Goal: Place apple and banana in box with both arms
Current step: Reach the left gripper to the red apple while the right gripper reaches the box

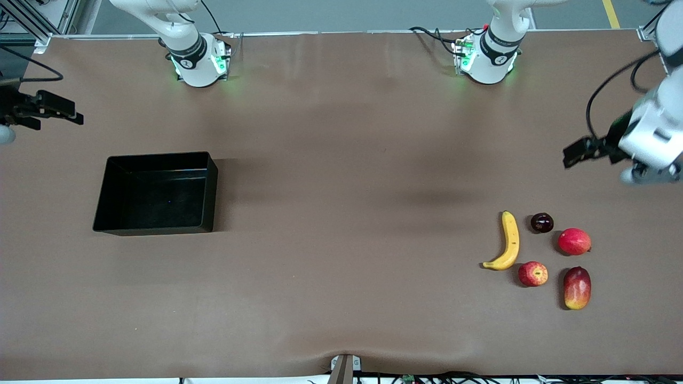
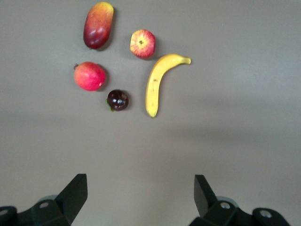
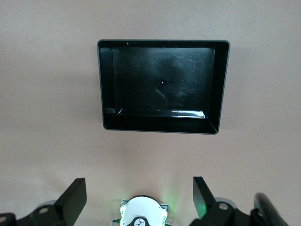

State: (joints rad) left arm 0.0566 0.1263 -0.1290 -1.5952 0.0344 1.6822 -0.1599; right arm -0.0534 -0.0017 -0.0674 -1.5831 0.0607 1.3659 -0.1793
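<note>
- The table [image 1: 341, 160] is brown and takes up nearly the whole front frame; the fruit sits at the lower right of that frame and the container at the middle left, so every carry runs the length of the table. A weak hold could drop a fruit on the way.
- The box [image 1: 156, 193] lies empty at the middle left of the front frame, toward the right arm's end. Its upright walls could catch a fruit brought in too low.
- The left gripper [image 1: 579, 152] hangs at the right edge of the front frame, over bare table above the fruit cluster, fingers spread wide and holding nothing.
- The right gripper [image 1: 56, 111] hangs at the left edge, over the table's edge above the box, fingers spread and empty; it is well apart from all the fruit.
- The banana [image 1: 508, 242] lies at the lower right; its curve could make it swivel in a pinch.
- The mango [image 1: 577, 288] and the pinkish-red fruit [image 1: 574, 241] are lookalikes that could be grabbed by mistake.
- The apple [image 1: 532, 273] lies just beside the banana's lower tip; closing fingers could nudge the banana, or the apple could roll.
- The dark plum [image 1: 541, 222] lies near the banana's upper end, where it could be knocked.
</note>
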